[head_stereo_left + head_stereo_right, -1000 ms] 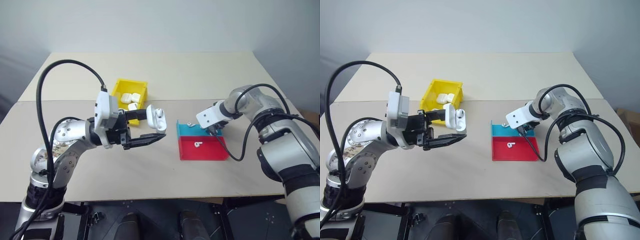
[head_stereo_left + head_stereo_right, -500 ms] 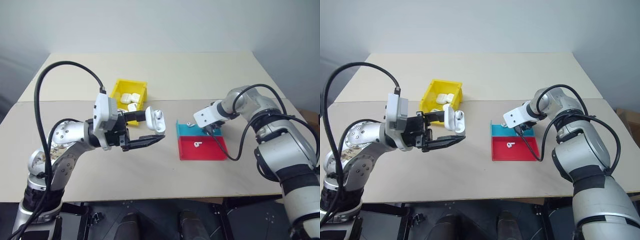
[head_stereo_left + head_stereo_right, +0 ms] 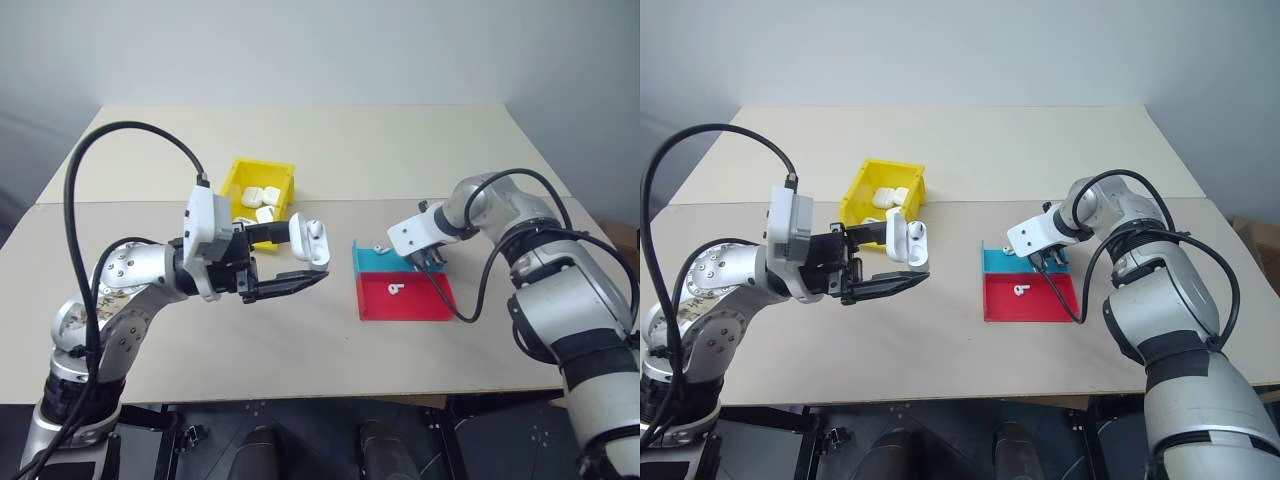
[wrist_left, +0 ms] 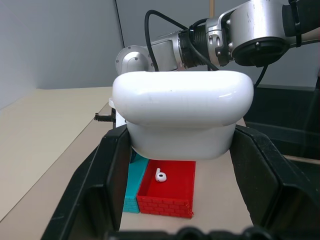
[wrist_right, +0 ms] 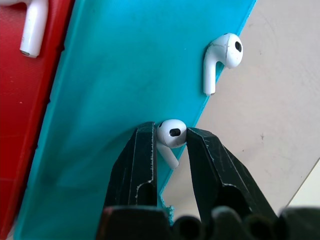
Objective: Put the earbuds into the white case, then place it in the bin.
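Surface: beige table (image 3: pixel 330 340), yellow bin (image 3: pixel 261 181) behind.
Left gripper (image 4: pixel 180 165): clamps the white case (image 4: pixel 182 112).
Right gripper (image 5: pixel 170 150): pinches an earbud (image 5: pixel 171 135) at the teal tray (image 5: pixel 120 90) edge.

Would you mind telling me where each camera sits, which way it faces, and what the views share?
Left and right eye views: on the head, looking forward and down over the table; both arms show.
Left wrist view: along the left gripper, shut on the white case, towards the tray; the right arm shows behind.
Right wrist view: along the right gripper, closed on an earbud at the tray's blue edge.
Shared: tray and an earbud in its red part.
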Tool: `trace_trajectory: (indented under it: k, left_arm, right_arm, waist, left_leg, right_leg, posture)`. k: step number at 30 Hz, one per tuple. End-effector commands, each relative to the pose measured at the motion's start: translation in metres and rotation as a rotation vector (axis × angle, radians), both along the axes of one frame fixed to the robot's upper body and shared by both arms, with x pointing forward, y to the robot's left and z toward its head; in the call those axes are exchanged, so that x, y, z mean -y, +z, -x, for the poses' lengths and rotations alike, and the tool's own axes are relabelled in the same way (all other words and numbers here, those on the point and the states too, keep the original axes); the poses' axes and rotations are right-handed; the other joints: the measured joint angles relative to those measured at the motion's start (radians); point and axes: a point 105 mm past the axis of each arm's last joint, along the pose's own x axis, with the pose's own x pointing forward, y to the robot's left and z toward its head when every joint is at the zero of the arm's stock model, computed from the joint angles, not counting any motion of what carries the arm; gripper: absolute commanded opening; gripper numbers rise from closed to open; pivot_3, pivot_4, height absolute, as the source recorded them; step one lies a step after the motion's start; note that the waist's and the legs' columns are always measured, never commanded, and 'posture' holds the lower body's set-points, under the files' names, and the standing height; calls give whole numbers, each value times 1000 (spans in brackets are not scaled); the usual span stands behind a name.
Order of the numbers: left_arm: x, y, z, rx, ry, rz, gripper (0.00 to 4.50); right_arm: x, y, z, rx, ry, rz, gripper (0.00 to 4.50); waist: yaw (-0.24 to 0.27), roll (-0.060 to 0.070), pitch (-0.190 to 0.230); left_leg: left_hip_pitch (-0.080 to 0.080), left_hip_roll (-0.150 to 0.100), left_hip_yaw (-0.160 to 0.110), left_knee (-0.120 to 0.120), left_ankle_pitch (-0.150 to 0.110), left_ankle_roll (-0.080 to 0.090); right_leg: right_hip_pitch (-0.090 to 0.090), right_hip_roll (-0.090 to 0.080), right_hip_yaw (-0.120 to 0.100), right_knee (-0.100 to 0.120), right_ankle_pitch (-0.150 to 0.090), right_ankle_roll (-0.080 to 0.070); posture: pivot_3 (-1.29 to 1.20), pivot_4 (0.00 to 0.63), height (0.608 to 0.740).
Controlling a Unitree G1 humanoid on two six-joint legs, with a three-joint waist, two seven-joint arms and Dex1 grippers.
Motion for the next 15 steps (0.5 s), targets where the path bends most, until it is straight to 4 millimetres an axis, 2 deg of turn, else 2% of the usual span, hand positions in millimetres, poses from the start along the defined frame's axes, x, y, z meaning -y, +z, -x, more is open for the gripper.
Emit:
trace_trajectory:
  k: [1,4,10,15]
  left_arm:
    - [-1,10,7,49,-7,7,2734]
    - [-1,11,6,47,-14,5,2734]
    - [1,12,3,45,-37,10,2734]
    - [3,14,-2,43,-62,18,2734]
  right_arm:
    - [1,0,1,-30,-41,-43,1033]
    - [0,12,1,-61,-86,-136,1033]
    - [-1,56,14,-142,-69,-354,1033]
    - [-12,105,32,-180,-58,-707,1033]
  waist:
    - [0,0,0]
    - [0,0,0]
    - [2,1,1]
    - [4,2,1]
  left_leg:
    - [0,0,0,0,0,0]
    - [0,0,0,0,0,0]
    - [-1,0,0,0,0,0]
    - [-1,0,0,0,0,0]
  right_leg:
    - [0,0,0,0,0,0]
    - [0,0,0,0,0,0]
    - [-1,0,0,0,0,0]
    - [-1,0,0,2,0,0]
  posture:
    - [0,150,740]
    - [0,150,740]
    - [0,150,740]
    - [0,150,740]
